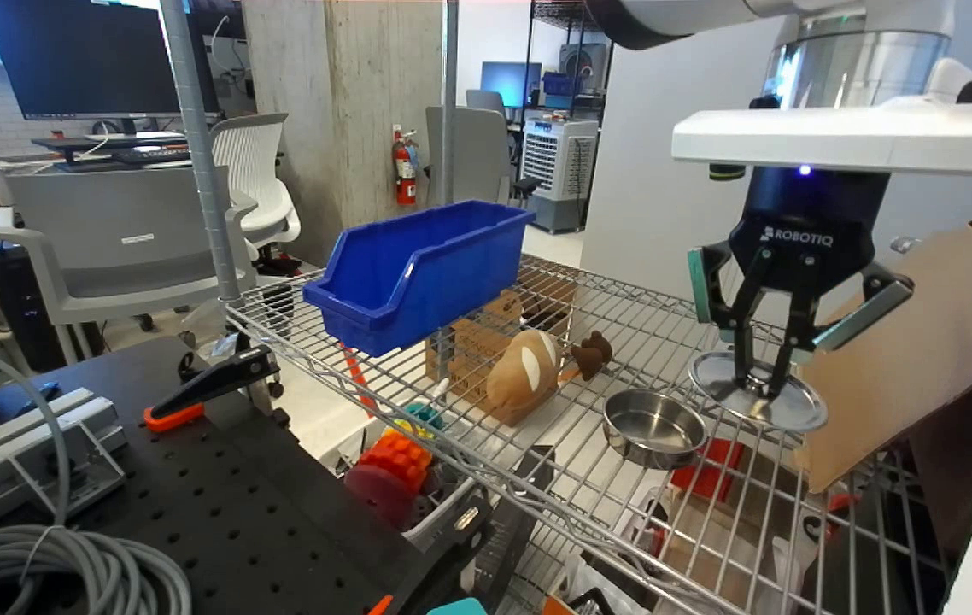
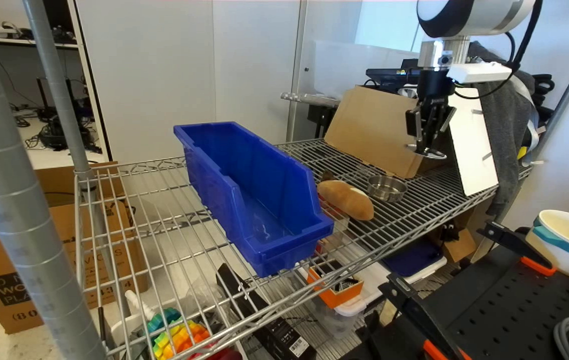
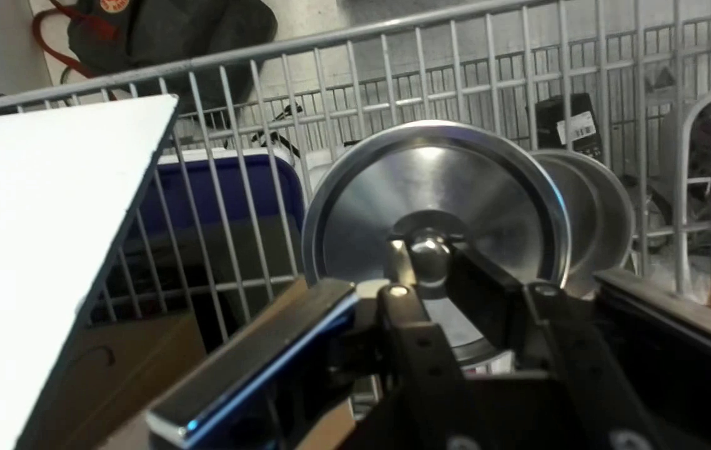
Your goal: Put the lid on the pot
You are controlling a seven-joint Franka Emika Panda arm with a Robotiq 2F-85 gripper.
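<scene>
The lid, a round shiny disc (image 3: pixel 430 178), hangs level or nearly so above the wire shelf, with its top face showing in the wrist view. My gripper (image 3: pixel 429 256) is shut on its central knob, one finger on each side. In an exterior view the lid (image 1: pixel 715 376) is beside and higher than the pot (image 1: pixel 644 446), apart from it. The pot stands upright and uncovered on the shelf in both exterior views. From the wrist, the pot (image 3: pixel 599 206) shows to the right, its left part hidden behind the lid's rim.
A leaning cardboard piece (image 1: pixel 922 342) and a white panel (image 2: pixel 474 150) stand close to the lid. A plush bread loaf (image 1: pixel 524 376) and a small brown toy (image 1: pixel 593 354) lie beyond the pot. Further along the shelf is the big blue bin (image 1: pixel 469 282).
</scene>
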